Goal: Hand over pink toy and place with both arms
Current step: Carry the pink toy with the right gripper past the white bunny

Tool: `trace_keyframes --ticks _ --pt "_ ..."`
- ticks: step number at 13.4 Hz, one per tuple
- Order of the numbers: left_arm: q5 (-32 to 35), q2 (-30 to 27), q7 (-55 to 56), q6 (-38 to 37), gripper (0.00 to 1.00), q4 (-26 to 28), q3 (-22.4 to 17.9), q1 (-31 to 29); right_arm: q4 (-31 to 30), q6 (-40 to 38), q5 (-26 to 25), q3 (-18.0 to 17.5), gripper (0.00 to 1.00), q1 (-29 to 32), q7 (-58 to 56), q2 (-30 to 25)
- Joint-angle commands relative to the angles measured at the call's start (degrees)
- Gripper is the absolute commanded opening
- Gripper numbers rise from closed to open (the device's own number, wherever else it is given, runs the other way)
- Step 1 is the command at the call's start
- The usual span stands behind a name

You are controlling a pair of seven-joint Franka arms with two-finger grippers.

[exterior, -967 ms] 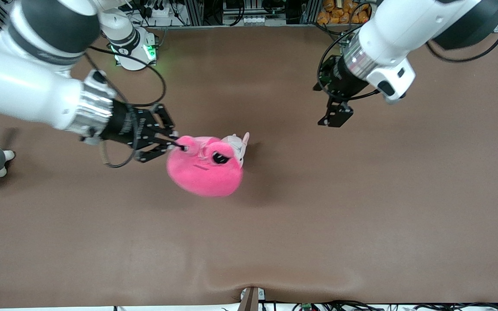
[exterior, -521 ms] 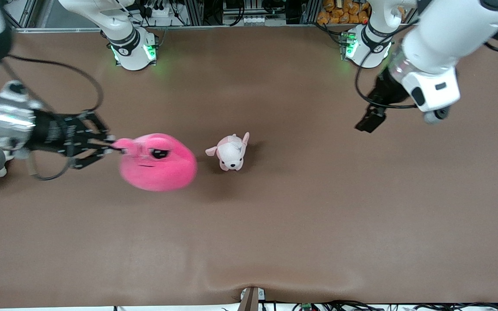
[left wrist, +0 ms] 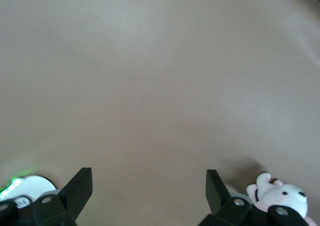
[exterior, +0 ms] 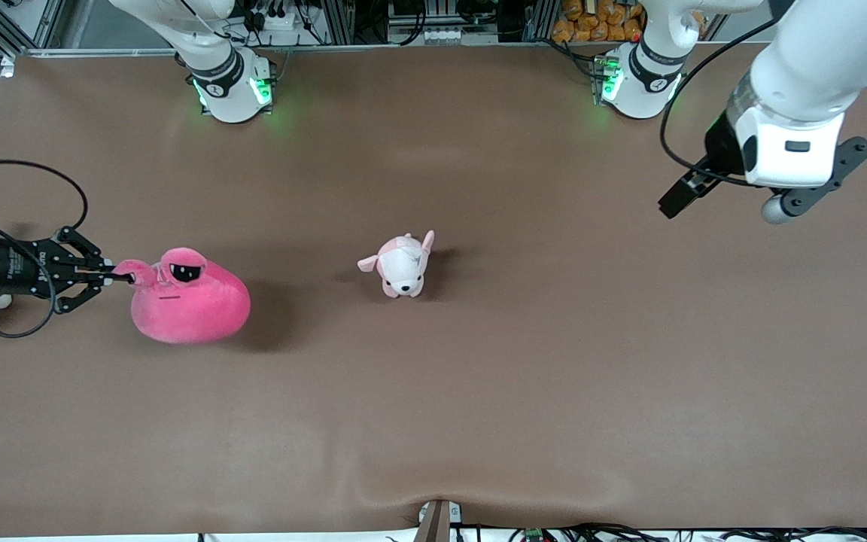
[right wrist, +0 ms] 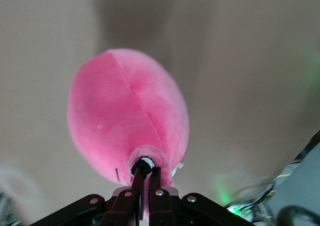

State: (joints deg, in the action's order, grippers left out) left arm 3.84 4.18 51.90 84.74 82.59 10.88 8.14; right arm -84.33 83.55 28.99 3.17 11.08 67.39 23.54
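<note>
The pink toy (exterior: 193, 305), a round hot-pink plush with dark sleepy eyes, is toward the right arm's end of the table. My right gripper (exterior: 126, 278) is shut on one of its bulging eyes. In the right wrist view the pink toy (right wrist: 127, 116) hangs from the right gripper (right wrist: 147, 172), with its shadow on the mat. I cannot tell whether it touches the table. My left gripper (exterior: 679, 197) is open and empty, up over the left arm's end of the table. Its fingers stand wide apart in the left wrist view (left wrist: 148, 186).
A small pale pink-and-white puppy plush (exterior: 401, 265) stands at the middle of the brown mat (exterior: 479, 391); it also shows in the left wrist view (left wrist: 277, 197). The arm bases (exterior: 229, 83) stand along the table's back edge.
My right gripper has carried the pink toy away from the puppy plush toward the right arm's end of the table and lower. My left gripper has drawn back toward its own end.
</note>
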Motion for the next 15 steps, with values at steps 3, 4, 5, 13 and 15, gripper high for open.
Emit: trace_keyframes --ticks 3,4,5,13,15 --pt "0.56 -5.85 -25.48 -2.73 1.00 0.99 -3.76 -3.56 -2.60 0.30 -6.57 -1.24 0.00 7.80 -15.85 5.01" --pt "0.56 -6.11 -29.01 -3.52 1.00 1.34 -4.02 -4.44 -2.60 0.30 -6.58 -1.24 0.00 9.20 -17.98 6.33" --pt "0.56 -6.72 -30.87 -3.61 1.00 1.61 -4.98 -4.45 -2.86 0.21 -6.40 -1.33 0.00 10.26 -19.22 7.56" --pt "0.12 -9.45 -37.66 -1.50 1.00 6.71 -15.01 4.43 5.01 -4.53 -6.66 -1.94 1.00 8.87 -22.04 5.47" --pt "0.12 -10.06 -37.57 -1.50 1.00 7.93 -14.92 4.34 11.17 -5.84 -6.67 -2.12 1.00 7.02 -22.48 4.76"
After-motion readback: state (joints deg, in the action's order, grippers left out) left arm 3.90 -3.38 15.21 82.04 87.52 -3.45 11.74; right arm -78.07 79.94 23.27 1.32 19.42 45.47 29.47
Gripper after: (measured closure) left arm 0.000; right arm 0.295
